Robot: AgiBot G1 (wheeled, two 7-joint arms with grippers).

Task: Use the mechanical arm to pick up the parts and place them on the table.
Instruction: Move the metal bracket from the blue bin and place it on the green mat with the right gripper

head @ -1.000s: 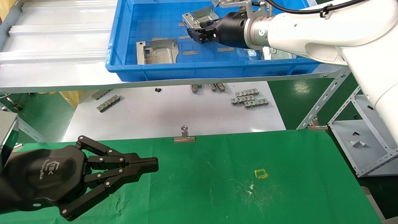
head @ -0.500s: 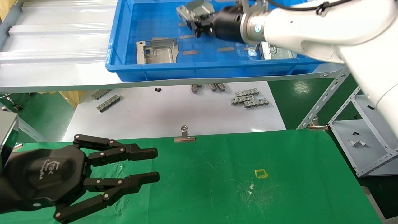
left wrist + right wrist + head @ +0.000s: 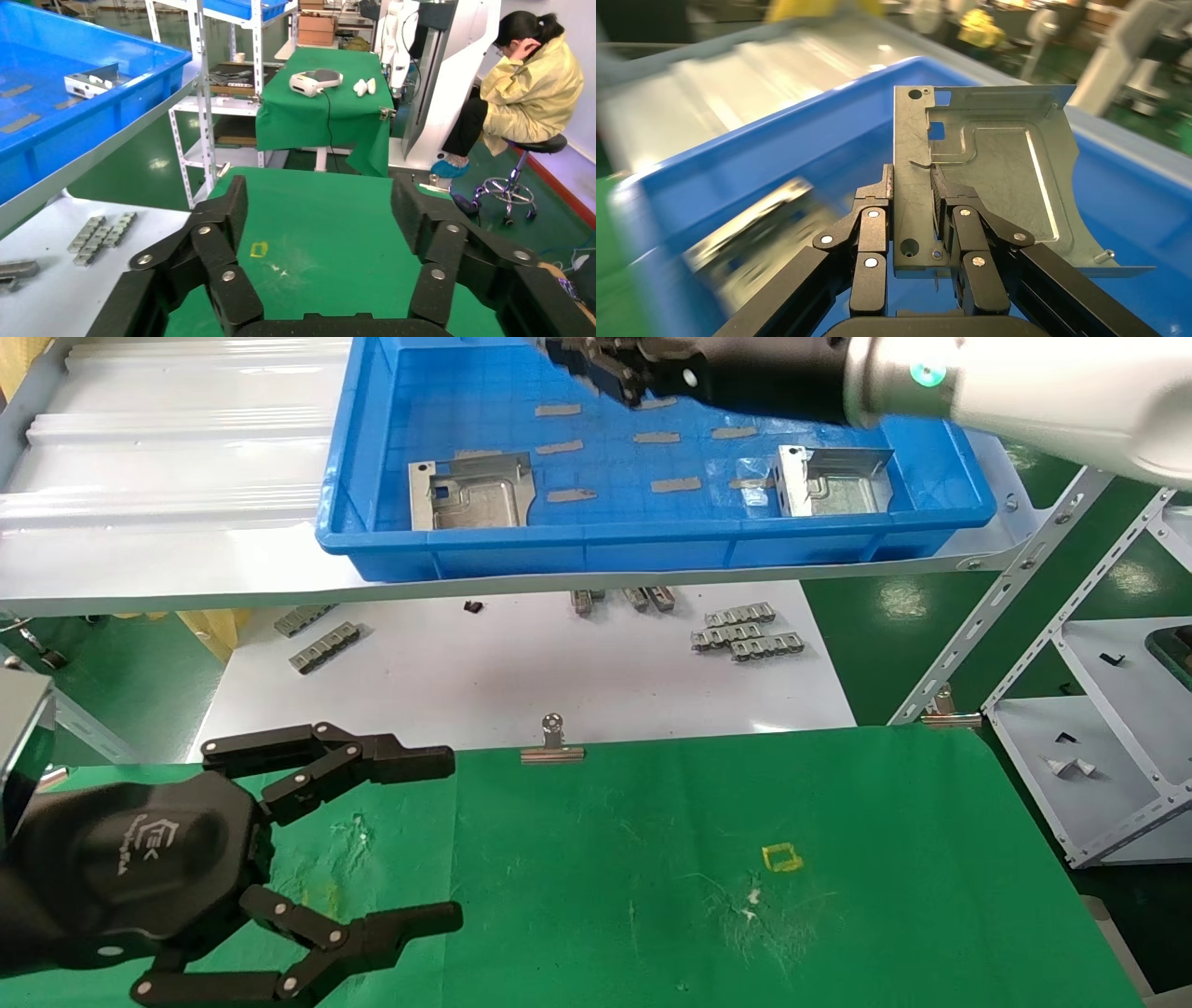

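Head view: right gripper (image 3: 596,360) was up at the far edge of the blue tray (image 3: 652,547), above its floor, only partly in shot, so the grip couldn't be read from here. Two brackets lay flat in the tray nearer the robot than that gripper: one bracket (image 3: 473,503) toward the robot's left, the other bracket (image 3: 832,483) toward its right, well apart, with grey tape pieces (image 3: 675,484) on the tray floor between them. Left gripper (image 3: 447,840) hovered low over the green table (image 3: 708,859), fingers spread wide, nothing between them. A yellow square outline (image 3: 781,857) sat on the cloth off to its right; a binder clip (image 3: 553,743) was on the table's far edge, ahead of it. Toothed strips (image 3: 745,633) lay on the white board (image 3: 521,682) beyond the table. Left wrist view: left gripper (image 3: 320,203) was wide open, with bare green cloth and the yellow outline (image 3: 259,248) ahead of the fingers (image 3: 228,207); the tray wall (image 3: 91,105) stood off to one side. Right wrist view: right gripper (image 3: 914,184) was pinching a held bracket (image 3: 989,179) by one edge, plate upright between the fingertips, clear of the tray floor (image 3: 828,161) behind it.
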